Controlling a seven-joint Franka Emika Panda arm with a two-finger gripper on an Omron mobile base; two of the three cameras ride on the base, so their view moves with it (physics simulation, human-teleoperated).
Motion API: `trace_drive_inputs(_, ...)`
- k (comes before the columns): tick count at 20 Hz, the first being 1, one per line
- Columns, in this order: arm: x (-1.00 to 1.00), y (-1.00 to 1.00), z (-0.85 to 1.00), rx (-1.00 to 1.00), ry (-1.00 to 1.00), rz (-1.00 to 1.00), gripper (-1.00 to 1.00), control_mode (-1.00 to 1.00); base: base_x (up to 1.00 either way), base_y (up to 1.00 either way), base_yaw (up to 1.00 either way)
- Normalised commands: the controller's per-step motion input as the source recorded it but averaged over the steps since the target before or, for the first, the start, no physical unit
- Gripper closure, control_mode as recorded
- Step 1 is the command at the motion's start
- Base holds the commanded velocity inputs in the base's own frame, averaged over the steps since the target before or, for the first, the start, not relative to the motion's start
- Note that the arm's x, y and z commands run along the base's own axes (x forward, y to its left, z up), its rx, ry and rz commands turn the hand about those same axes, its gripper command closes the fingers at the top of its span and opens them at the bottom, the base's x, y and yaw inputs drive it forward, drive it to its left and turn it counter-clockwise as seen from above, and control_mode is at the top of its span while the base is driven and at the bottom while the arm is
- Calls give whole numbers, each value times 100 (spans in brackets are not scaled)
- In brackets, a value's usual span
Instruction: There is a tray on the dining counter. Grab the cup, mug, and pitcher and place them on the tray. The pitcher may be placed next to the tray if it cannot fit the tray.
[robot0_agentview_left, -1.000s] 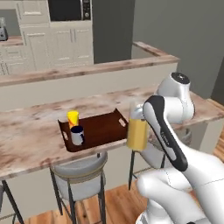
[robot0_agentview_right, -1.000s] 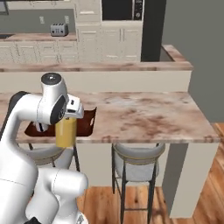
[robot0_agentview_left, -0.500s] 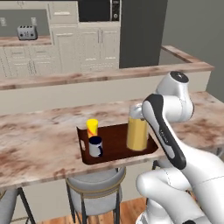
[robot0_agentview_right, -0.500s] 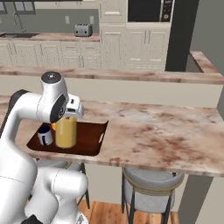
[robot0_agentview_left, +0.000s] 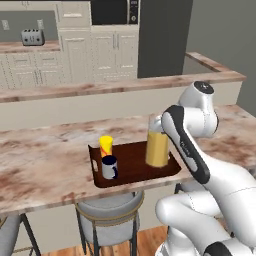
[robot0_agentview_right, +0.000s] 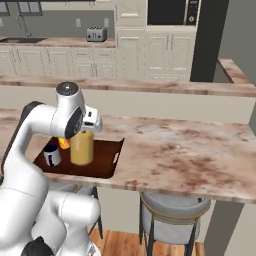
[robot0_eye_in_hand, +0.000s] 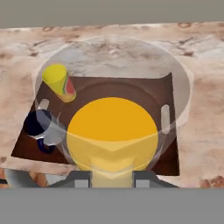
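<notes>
Pitcher (robot0_agentview_left: 157, 148) sits clamped in your gripper (robot0_eye_in_hand: 112, 177) over the tray (robot0_agentview_left: 131, 176); cup (robot0_agentview_left: 106, 146) and mug (robot0_agentview_left: 109, 167) crowd its left end, stools (robot0_agentview_right: 167, 220) below.

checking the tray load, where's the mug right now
The mug stands on the tray at its left end in the left base view, just in front of the cup.

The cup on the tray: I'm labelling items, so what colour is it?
Yellow, with a red-orange mark on its side. The cup shows best in the hand view.
</notes>
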Motion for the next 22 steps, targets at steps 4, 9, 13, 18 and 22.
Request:
trace_drive_inputs(4,60,-6,-20,-1,-1,0,100,-100,0,0,0)
trace_drive_inputs(9,74,0,-28,-2,0,0,100,-100,0,0,0)
trace_drive_inputs(13,80,2,-44,-3,0,0,100,-100,0,0,0)
trace_drive_inputs(18,64,8,-42,-2,0,0,100,-100,0,0,0)
trace_drive_inputs(22,62,15,-35,0,0,0,100,-100,0,0,0)
